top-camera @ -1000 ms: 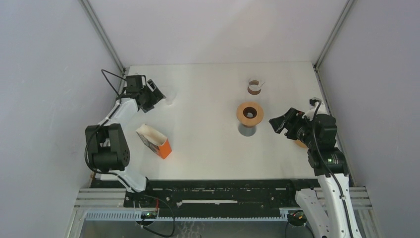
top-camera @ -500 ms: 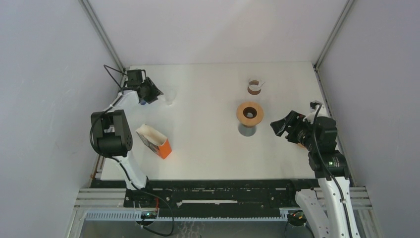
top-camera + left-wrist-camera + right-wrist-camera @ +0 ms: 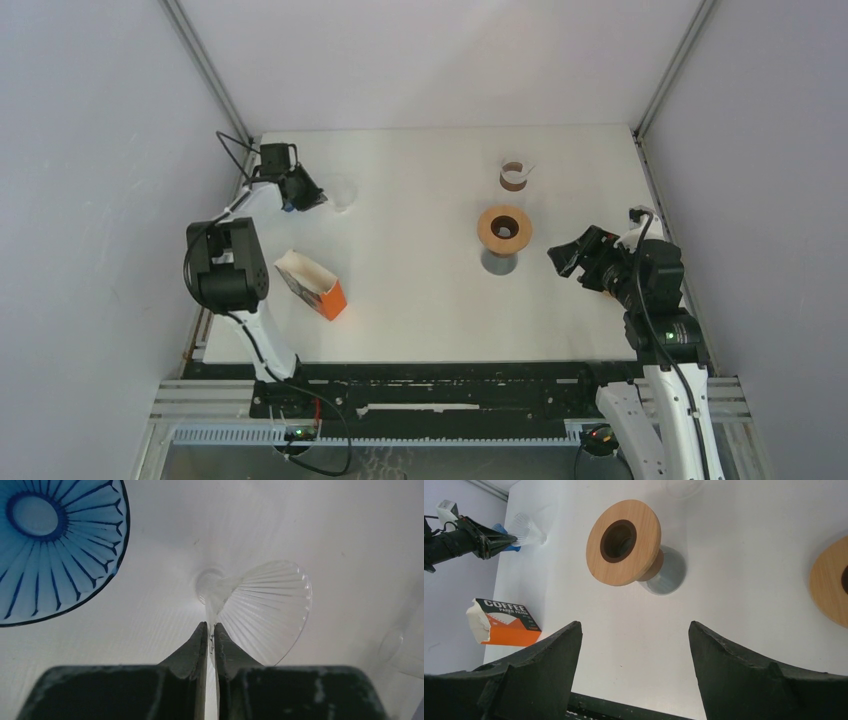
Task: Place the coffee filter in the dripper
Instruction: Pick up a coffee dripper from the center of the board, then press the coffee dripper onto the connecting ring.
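The left gripper (image 3: 210,632) is pressed almost together on the thin wall of the clear dripper (image 3: 265,607), which stands upright on the counter (image 3: 350,530). The wall is pinched edge-on, probably because it is the only part thin enough to be taken from the side, so that the cone can be carried. A blue dripper (image 3: 50,545) is seen just beside it and is not touched. The paper filters (image 3: 475,621) are not yet taken out: they are seen in the open end of the orange box (image 3: 322,292), which lies on the left part of the counter, apart from both drippers. The right gripper (image 3: 634,630) is spread wide and nothing is held in it; it is placed near the wooden stand (image 3: 626,542), presumably to be ready there. The task is judged to be at its beginning, since no filter is placed in a dripper
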You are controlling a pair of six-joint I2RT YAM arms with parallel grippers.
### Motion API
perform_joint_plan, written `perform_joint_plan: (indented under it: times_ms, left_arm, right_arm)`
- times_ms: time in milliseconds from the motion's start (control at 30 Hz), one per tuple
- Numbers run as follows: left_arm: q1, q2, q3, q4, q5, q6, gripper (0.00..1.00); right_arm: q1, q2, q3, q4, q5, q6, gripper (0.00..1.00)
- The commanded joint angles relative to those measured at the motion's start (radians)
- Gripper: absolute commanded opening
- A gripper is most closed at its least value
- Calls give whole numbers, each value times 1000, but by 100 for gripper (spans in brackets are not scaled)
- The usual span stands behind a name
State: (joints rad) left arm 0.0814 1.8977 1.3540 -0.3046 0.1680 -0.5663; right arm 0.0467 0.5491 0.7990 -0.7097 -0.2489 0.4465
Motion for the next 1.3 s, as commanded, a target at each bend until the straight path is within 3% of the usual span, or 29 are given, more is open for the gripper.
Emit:
perform_joint_plan:
  times_ms: [0, 100, 367, 833, 1267]
  left_arm:
    - [-5, -136, -29, -8, -4, 59, 8]
    - [-20, -185, -41, -33, 5, 68, 0]
    - [-112, -322, -54, -137, 43, 92, 0]
    - [-405, -539, -83, -236, 81, 56, 0]
    - [-676, -451, 135, -276, 83, 2, 0]
  right_arm:
    - [6, -6, 18, 11, -4, -17, 86]
    - [6, -9, 18, 6, -9, -18, 86]
    - [12, 15, 49, -16, -34, -15, 84]
    - [45, 64, 123, -20, -54, 5, 81]
    - [145, 150, 170, 41, -32, 51, 77]
